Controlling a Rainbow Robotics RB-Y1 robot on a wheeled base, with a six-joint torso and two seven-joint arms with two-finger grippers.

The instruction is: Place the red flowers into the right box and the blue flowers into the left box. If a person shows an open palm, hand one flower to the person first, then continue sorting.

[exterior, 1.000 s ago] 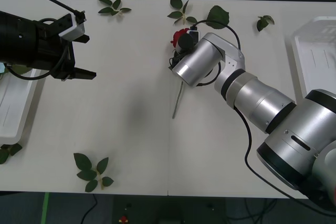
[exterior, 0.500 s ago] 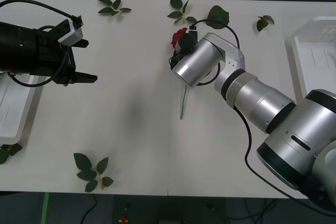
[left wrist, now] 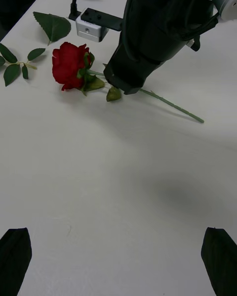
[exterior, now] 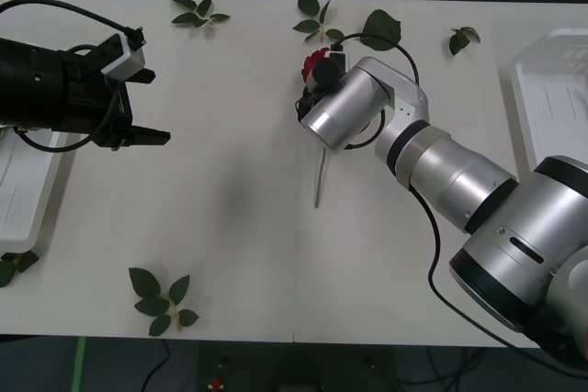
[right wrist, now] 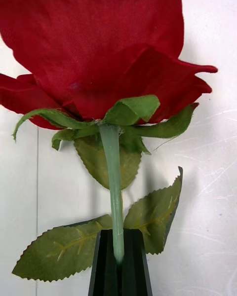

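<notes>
One of the red flowers (exterior: 313, 62) lies at the table's far middle, its thin stem (exterior: 319, 179) trailing toward the near side. My right gripper (exterior: 321, 76) is down over it and shut on the stem (right wrist: 116, 212) just below the deep-red bloom (right wrist: 94, 49), with black fingers (right wrist: 106, 269) pressed together around it. The left wrist view shows the same rose (left wrist: 70, 66) under the right arm (left wrist: 153, 34). My left gripper (exterior: 147, 135) hovers open over bare table at the left, holding nothing. The right box (exterior: 551, 89) and left box (exterior: 20, 192) sit at the table's ends. Blue flowers are out of view, and only the person's feet show beyond the far edge.
Loose green leaf sprigs lie along the far edge (exterior: 201, 13) (exterior: 316, 15) (exterior: 381, 28) (exterior: 462, 39), and another sprig (exterior: 163, 302) sits near the front left. A black cable (exterior: 432, 254) runs beside the right arm. Open tabletop lies between the two arms.
The stem's free end has swung slightly to the right as my right gripper closed on the rose. The left arm shifted a little, then held still.
</notes>
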